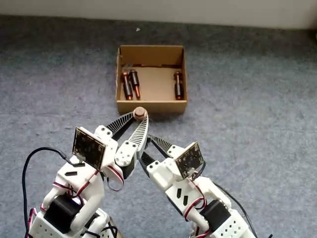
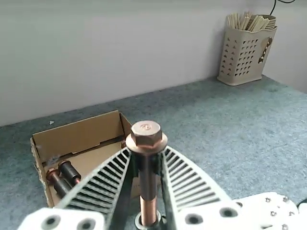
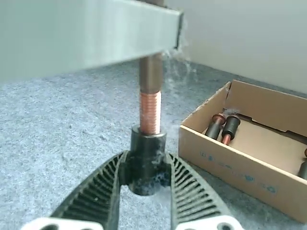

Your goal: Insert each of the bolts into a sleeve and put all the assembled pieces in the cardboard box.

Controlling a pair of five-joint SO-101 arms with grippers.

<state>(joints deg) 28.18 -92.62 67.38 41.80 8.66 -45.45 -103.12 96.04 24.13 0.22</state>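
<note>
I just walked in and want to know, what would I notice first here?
In the middle, just in front of the brown cardboard box, the left pincer holds a copper-coloured hex-head bolt upright. Its threaded end sits in the top of a short black sleeve gripped by the right pincer. Three finished bolt-and-sleeve pieces lie inside the box.

grey carpet (image 1: 257, 99) | beige perforated basket (image 2: 244, 52) holding sticks (image 2: 249, 21) | pale wall (image 2: 96, 48)
</note>
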